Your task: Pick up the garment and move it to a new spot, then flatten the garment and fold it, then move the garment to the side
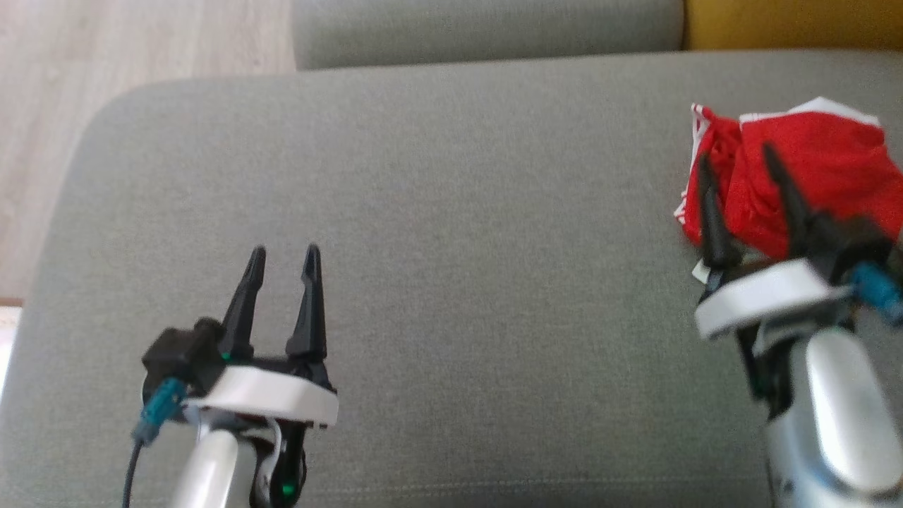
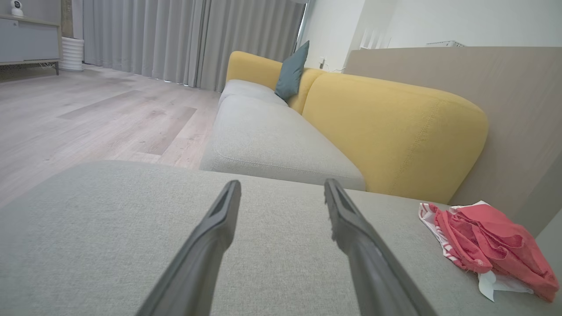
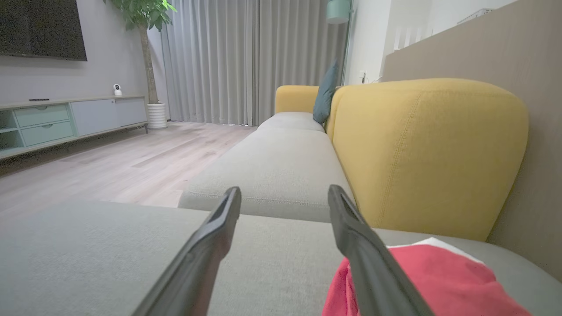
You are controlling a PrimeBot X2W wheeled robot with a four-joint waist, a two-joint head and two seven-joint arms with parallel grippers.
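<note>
No readable text, brand or number anywhere here, tbh. The red garment [image 2: 487, 245] has a white bit [image 2: 494, 283] poking out at its edge, but it's too small to read anything on it.

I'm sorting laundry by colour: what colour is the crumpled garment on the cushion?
The garment is red with white trim; left wrist view shows it best.

Grey upholstered sofa seat [image 1: 451, 212] with yellow backrests [image 3: 421, 149] and a teal cushion [image 3: 326, 94]. Pale wood floor [image 3: 109, 171], full-length grey curtains [image 3: 228, 61], and a low cabinet [image 3: 66, 118] beside a potted plant [image 3: 147, 26] along the far wall.
</note>
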